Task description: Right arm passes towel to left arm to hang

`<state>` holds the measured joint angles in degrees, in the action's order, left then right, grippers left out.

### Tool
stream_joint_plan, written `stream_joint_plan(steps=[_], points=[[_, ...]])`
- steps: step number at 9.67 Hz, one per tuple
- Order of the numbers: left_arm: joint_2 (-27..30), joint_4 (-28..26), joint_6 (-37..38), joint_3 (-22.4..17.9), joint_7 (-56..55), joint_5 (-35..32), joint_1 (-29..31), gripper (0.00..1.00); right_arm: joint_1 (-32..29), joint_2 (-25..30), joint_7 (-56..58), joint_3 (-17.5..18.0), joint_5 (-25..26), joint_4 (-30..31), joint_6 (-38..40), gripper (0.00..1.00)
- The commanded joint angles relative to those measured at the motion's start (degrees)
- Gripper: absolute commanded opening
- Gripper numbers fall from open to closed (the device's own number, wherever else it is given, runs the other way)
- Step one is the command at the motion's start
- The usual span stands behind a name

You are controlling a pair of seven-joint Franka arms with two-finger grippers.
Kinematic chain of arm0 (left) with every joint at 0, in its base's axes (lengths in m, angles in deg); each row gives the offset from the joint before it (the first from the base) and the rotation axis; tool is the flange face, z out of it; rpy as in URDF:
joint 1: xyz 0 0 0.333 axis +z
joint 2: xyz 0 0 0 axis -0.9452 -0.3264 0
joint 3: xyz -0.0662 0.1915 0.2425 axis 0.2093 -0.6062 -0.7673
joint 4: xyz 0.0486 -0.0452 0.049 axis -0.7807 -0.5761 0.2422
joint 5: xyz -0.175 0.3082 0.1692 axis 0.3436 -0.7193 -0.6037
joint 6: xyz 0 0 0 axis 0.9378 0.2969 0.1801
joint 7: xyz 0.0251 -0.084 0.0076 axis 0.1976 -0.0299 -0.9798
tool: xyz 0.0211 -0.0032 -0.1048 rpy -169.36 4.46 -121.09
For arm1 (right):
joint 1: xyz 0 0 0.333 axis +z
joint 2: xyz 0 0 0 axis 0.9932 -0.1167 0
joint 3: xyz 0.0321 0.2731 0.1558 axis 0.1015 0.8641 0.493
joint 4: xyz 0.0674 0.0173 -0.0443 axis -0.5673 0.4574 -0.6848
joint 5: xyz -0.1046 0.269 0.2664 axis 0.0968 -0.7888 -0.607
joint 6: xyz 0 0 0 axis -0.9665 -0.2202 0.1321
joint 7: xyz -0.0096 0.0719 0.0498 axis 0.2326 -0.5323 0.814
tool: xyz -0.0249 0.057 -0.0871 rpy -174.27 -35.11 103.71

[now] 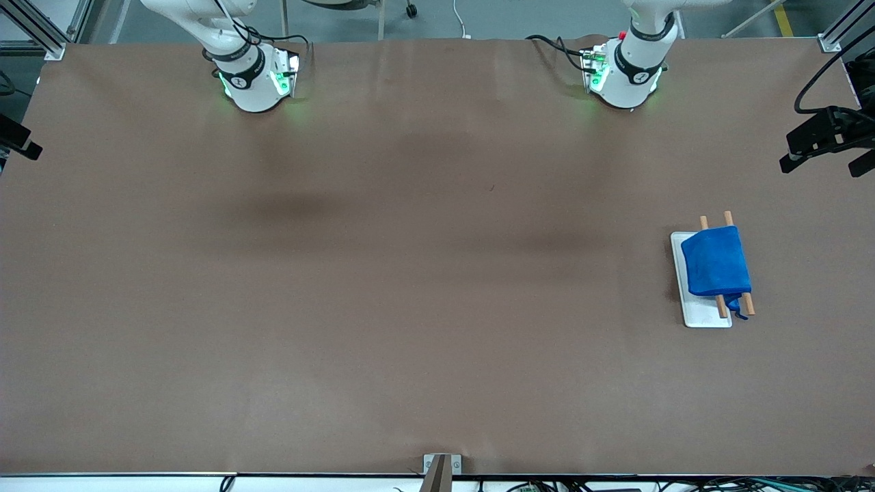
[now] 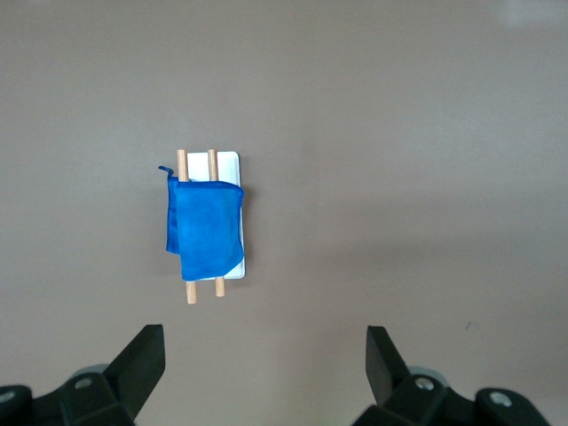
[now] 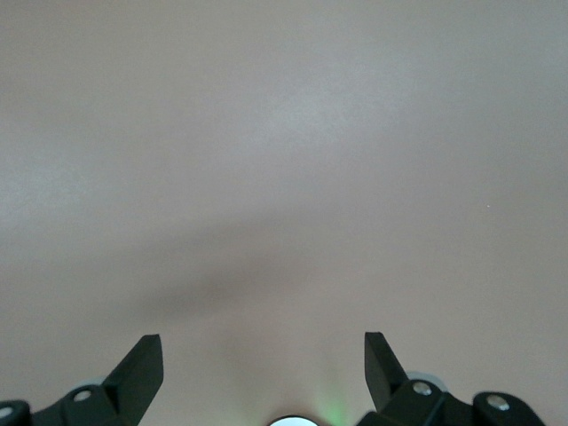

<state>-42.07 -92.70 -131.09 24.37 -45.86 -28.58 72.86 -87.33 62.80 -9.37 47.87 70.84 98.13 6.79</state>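
The blue towel [image 1: 716,262] hangs folded over two wooden rods [image 1: 748,304] of a small rack with a white base [image 1: 704,316], toward the left arm's end of the table. It also shows in the left wrist view [image 2: 206,231]. My left gripper [image 2: 264,355] is open and empty, high above the table, well apart from the rack. My right gripper [image 3: 264,355] is open and empty, high over bare table. My left gripper shows in the front view, with the right arm's base [image 1: 254,75] and the left arm's base [image 1: 625,72].
The brown table [image 1: 410,273] is bare apart from the rack. My black left gripper [image 1: 827,140] juts in at the table edge by the left arm's end. A small bracket [image 1: 441,471] sits at the edge nearest the front camera.
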Motion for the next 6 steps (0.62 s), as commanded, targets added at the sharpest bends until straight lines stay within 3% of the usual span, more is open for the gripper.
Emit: stream_joint_plan(steps=[1,6], points=[[-0.9,-0.3,1.5,-0.2,-0.3,-0.2,-0.1,1.00,-1.4,0.1,-0.1,1.1,-0.1,0.0,0.3,1.00],[-0.8,-0.8,1.5,-0.3,0.4,-0.8,-0.1,1.00,-1.5,0.0,-0.1,1.1,-0.2,0.1,0.3,1.00]])
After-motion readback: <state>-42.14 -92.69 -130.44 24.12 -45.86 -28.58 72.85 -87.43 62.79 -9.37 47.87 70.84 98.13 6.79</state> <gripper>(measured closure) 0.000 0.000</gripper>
